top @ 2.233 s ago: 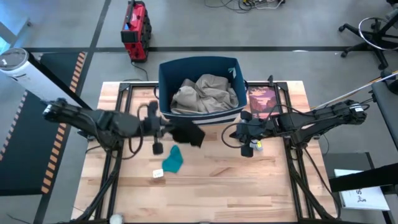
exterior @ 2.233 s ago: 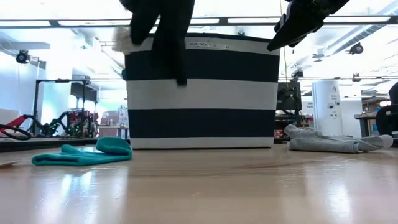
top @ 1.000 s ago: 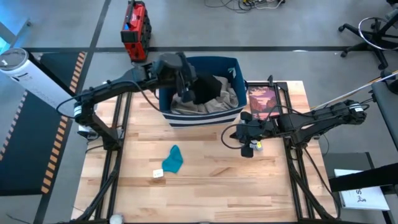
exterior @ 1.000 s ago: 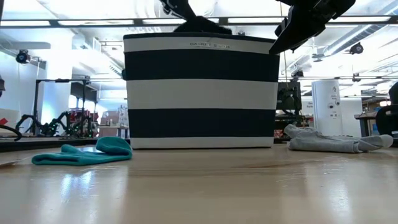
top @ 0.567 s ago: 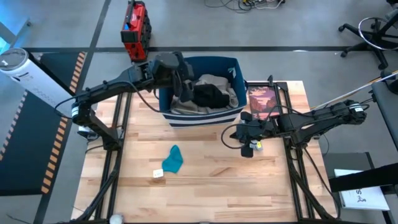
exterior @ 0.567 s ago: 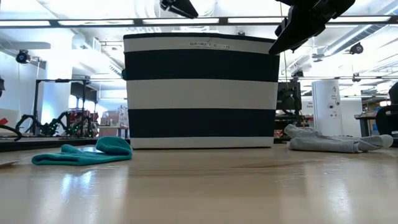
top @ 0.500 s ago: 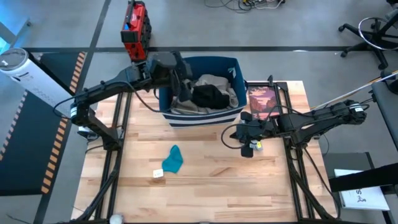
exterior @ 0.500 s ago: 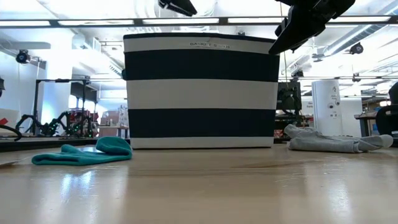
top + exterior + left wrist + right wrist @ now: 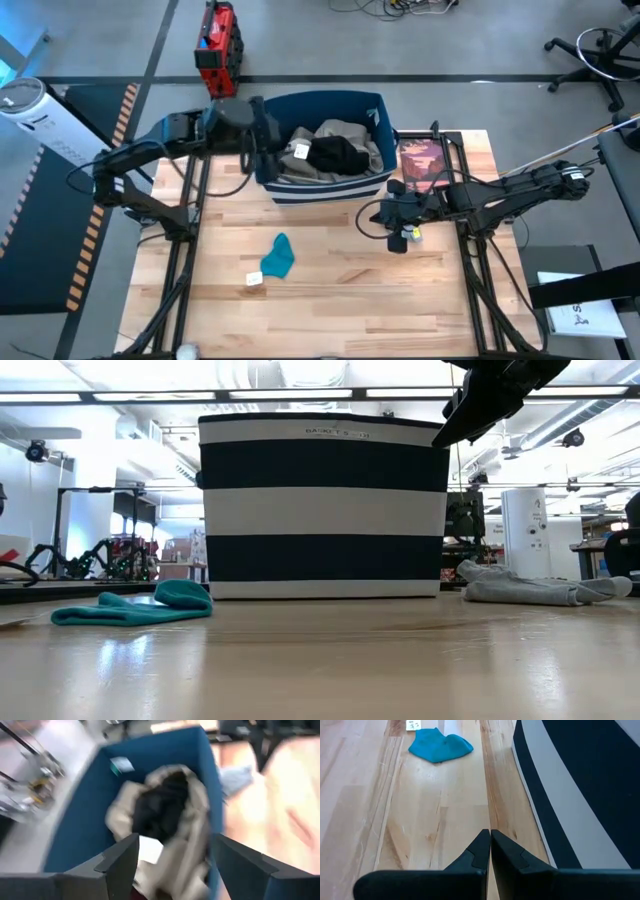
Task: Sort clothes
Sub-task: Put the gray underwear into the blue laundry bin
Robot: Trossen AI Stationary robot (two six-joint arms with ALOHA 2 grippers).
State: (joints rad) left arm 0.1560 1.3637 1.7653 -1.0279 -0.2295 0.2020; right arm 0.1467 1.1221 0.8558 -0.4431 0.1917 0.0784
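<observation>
A black piece (image 9: 336,155) lies on top of beige trousers (image 9: 345,133) inside the navy bin (image 9: 325,103); the left wrist view shows the black piece (image 9: 160,810) and the trousers (image 9: 192,845) from above. My left gripper (image 9: 266,150) hovers open over the bin's left rim, with nothing between its fingers (image 9: 122,862). A teal piece (image 9: 279,256) lies flat on the table in front of the bin. My right gripper (image 9: 386,216) waits shut above the table, right of the bin. A pale grey piece (image 9: 540,588) lies on the table at the right.
The striped bin (image 9: 325,505) stands at the table's far middle. A reddish book (image 9: 422,163) lies flat to its right. A small white tag (image 9: 253,279) sits near the teal piece (image 9: 440,746). Bare wood stretches across the near half of the table.
My left gripper, which held the black piece above the bin, has let it go; the piece has dropped onto the beige trousers inside. The gripper has then drawn back toward the table's left, to the bin's left rim.
</observation>
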